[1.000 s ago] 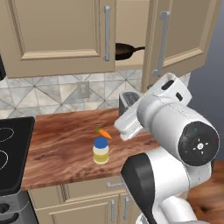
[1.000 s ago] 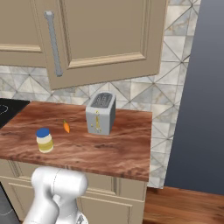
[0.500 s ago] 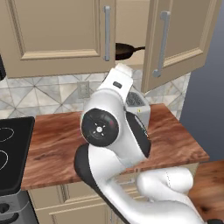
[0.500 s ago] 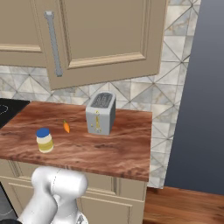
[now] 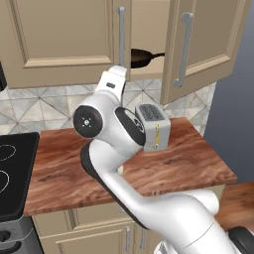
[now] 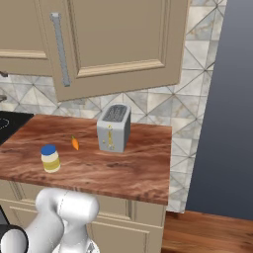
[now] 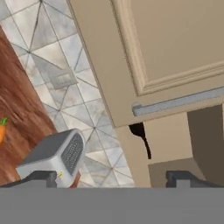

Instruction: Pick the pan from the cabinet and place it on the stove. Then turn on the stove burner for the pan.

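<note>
Your gripper [image 7: 111,178] stands wide, nothing between fingertips [image 7: 39,178]; it faces front of cabinet and its open gap. Pan [image 5: 141,57] sits on cabinet shelf, seen through gap between half-open door [image 5: 208,44] and shut door, handle pointing right toward open door. In hand view you see pan [image 7: 139,131] as dark shape in same gap. Toaster [image 6: 113,128] stands near back edge of counter [image 6: 133,170], carrot [image 6: 75,143] just left of it, jar [image 6: 50,158] nearer front edge. Stove [image 5: 12,173] at counter's left end.

Even bright rendered light, soft faint shadows, no glare, slightly soft low-resolution edges
</note>
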Robot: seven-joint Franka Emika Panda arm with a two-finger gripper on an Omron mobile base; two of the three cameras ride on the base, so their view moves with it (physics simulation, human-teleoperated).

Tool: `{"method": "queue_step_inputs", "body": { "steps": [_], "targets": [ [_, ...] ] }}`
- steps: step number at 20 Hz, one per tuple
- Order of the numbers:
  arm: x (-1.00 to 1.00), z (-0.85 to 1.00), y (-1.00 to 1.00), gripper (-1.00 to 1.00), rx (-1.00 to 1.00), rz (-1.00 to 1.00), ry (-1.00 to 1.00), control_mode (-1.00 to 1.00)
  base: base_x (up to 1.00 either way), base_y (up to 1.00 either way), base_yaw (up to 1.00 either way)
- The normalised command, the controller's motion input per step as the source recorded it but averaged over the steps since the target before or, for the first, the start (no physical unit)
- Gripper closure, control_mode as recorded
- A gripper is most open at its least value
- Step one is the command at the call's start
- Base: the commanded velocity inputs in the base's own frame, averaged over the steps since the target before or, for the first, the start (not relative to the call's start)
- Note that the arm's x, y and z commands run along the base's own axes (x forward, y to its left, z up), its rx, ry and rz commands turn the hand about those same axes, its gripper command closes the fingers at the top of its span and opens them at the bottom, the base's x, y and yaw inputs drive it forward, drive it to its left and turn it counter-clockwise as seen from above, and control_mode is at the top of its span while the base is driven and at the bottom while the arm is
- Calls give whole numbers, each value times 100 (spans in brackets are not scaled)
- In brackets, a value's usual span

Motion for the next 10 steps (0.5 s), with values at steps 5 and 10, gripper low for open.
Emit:
{"method": "queue_step_inputs", "body": {
  "steps": [5, 10],
  "targets": [
    [74, -22, -16, -100, -11, -4, 1, -100, 0, 0, 0],
    [62, -13, -30, -100, -9, -6, 1, -100, 0, 0, 0]
  ]
}}
